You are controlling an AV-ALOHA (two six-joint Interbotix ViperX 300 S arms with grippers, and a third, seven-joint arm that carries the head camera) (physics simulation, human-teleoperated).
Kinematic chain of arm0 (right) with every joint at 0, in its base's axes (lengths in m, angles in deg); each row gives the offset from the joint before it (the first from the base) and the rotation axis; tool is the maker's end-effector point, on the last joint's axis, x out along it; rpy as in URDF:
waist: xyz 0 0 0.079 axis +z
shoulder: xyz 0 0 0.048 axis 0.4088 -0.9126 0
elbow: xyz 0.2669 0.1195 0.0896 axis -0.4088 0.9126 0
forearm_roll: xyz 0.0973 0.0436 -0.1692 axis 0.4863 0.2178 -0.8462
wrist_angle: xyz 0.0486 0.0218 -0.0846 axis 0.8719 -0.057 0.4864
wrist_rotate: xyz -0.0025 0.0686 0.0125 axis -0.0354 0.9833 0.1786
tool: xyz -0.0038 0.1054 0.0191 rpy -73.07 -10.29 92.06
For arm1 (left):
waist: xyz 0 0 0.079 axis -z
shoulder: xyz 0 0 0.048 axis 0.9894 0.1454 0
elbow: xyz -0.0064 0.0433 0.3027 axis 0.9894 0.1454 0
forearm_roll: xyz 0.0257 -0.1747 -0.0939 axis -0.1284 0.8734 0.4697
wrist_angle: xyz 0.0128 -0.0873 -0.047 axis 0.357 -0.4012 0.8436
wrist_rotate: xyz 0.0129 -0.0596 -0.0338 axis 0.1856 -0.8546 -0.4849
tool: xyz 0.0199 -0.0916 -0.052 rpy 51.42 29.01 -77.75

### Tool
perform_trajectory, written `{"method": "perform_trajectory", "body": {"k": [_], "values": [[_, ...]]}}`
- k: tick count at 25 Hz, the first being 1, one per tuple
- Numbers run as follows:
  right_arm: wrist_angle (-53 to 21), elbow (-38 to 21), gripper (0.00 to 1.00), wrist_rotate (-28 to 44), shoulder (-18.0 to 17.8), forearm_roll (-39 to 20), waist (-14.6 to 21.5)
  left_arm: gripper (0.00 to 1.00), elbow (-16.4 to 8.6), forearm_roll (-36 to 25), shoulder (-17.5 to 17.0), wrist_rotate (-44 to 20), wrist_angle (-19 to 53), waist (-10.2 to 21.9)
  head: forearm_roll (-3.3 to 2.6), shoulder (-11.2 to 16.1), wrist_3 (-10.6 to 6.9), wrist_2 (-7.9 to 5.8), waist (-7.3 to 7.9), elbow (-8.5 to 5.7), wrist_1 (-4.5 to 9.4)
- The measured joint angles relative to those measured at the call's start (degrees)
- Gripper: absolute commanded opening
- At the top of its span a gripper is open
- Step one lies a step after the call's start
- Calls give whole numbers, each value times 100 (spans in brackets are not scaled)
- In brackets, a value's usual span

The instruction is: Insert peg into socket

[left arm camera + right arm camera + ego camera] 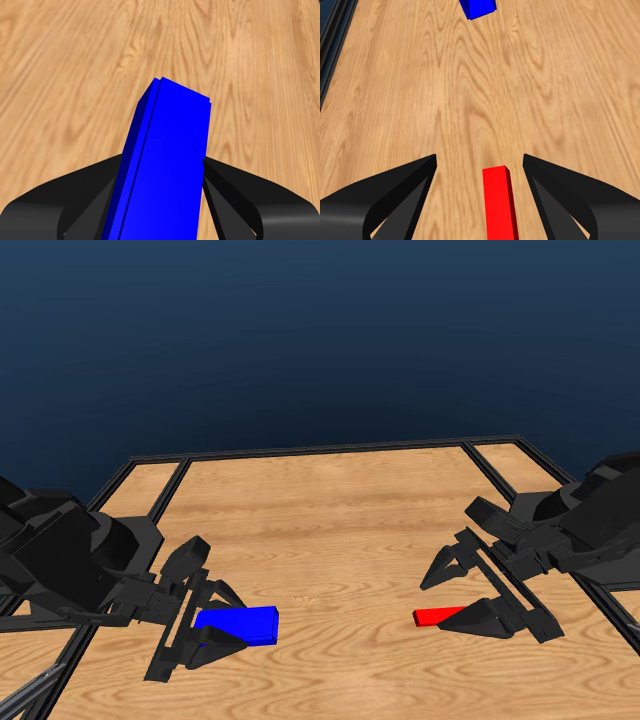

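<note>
The head camera looks down over the table (pixel 330 510) from its near edge, toward a dark blue backdrop, with the left arm at picture left and the right arm at picture right. The left wrist camera sits close behind its own jaws, the socket (pixel 160 170) filling the lower middle of the frame. The right wrist camera looks low along the tabletop past the peg (pixel 499 200). It shares the socket (pixel 477 7) with the other two views, small and far across the boards; the head view also takes in the peg (pixel 437 616).
</note>
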Motion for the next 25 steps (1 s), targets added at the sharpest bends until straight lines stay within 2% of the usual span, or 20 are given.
{"method": "perform_trajectory", "body": {"k": [6,13,17,21,22,23,25], "values": [[-108,281,100,260,71,205,186,0,-63,-261,33,12,50,-136,-68,0,6,-143,-136,0,23],[-170,507,100,631,-104,340,436,0,-111,-432,76,-6,79,-221,-109,10,73,-220,-252,0,16],[-258,518,100,746,-142,387,525,0,-118,-510,77,-47,83,-255,-136,56,50,-254,-313,0,43],[-126,554,100,966,-230,513,761,0,-113,-621,100,-142,49,-295,-176,74,2,-319,-381,0,105],[-116,556,92,950,-234,540,764,0,-115,-643,100,-161,52,-303,-187,74,-13,-338,-399,0,125],[-18,561,0,972,-267,645,824,0,-116,-665,100,-171,52,-311,-199,74,-29,-359,-418,0,145],[12,625,0,1172,-347,780,922,0,-115,-712,100,-192,56,-330,-224,74,-59,-404,-455,0,185]]}}
